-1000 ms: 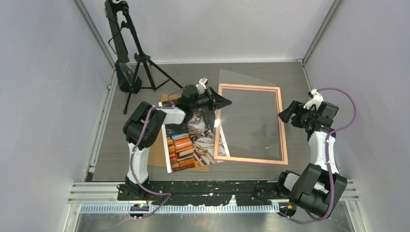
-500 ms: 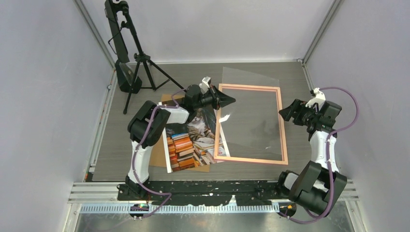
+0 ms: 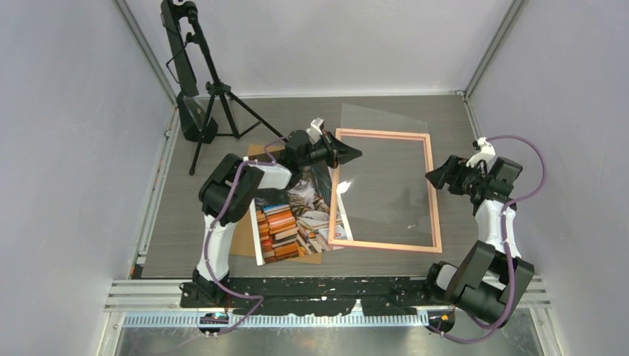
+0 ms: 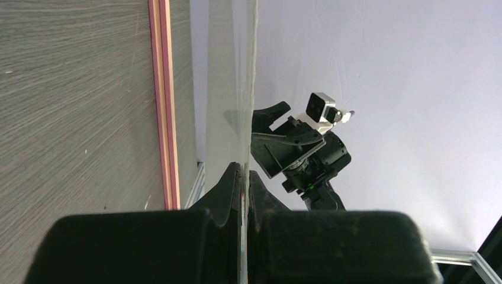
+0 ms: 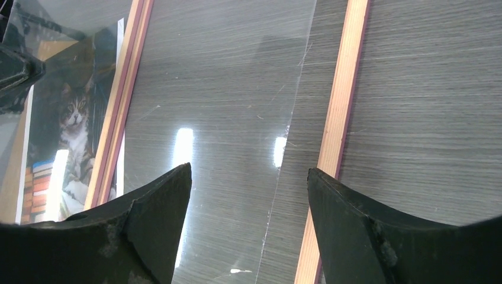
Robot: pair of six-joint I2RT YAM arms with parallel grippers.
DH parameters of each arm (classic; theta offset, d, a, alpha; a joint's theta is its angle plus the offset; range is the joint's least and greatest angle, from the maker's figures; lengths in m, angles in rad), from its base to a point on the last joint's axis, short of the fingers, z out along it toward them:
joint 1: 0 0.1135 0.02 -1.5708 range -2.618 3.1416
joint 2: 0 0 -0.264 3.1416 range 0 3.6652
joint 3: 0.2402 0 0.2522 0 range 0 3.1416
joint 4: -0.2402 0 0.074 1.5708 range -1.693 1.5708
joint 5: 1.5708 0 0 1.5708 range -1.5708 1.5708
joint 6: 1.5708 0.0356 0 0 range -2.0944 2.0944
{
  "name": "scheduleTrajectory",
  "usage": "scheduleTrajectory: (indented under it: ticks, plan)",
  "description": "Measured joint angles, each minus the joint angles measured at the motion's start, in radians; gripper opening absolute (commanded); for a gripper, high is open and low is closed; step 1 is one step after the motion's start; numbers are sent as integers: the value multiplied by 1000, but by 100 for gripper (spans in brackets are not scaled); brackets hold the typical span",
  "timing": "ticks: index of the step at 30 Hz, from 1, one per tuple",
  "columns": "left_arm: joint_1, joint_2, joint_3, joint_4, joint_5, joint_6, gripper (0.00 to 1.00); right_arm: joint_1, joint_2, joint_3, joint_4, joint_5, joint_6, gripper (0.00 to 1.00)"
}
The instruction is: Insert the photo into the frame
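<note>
the left tool (image 3: 348,153) is clamped on the left edge of a clear transparent sheet (image 3: 386,120) that spans the thin salmon-pink rectangular frame (image 3: 434,200), which lies flat on the grey wood-grain tabletop (image 3: 185,215); the right tool (image 3: 432,176) hangs near the frame's right rail, its fingers apart and holding nothing. the glossy rectangular cat-and-books photo (image 3: 293,219) lies face up on a plain brown backing board (image 3: 241,241), partly under the frame's left rail

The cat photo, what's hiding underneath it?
A brown board pokes out from under the photo along its left and near edges. The photo covers the rest of the board, so whatever else lies beneath can't be seen.
</note>
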Motion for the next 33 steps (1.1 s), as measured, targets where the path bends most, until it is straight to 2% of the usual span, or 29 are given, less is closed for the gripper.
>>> scheduleTrajectory:
  ticks: [21,28,33]
  plan:
    - [-13,67,9,45,-11,-31,0,-43,2,-31,-10,-35,-66,76]
    - [-17,67,7,40,-16,17,0,-43,65,-33,-20,-12,-70,76]
    - [-23,67,7,35,-18,41,0,-43,158,9,-92,28,-99,75]
